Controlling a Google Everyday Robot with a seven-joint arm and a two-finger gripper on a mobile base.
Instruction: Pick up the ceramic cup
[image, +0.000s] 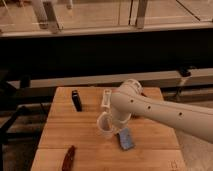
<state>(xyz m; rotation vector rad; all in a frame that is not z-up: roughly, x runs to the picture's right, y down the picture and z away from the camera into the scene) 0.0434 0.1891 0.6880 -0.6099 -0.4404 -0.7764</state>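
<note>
The small white ceramic cup (104, 125) stands upright near the middle of the pale wooden table (60, 130), its round rim partly covered by our white robot arm (165, 114). Our gripper (111, 121) sits at the cup, behind the arm's wrist; whether its fingers are spread or closed we cannot tell. A flat blue rectangular object (126, 138) lies just beside the cup, a slim black object (76, 100) farther back, and a dark reddish object (68, 158) near the front edge.
</note>
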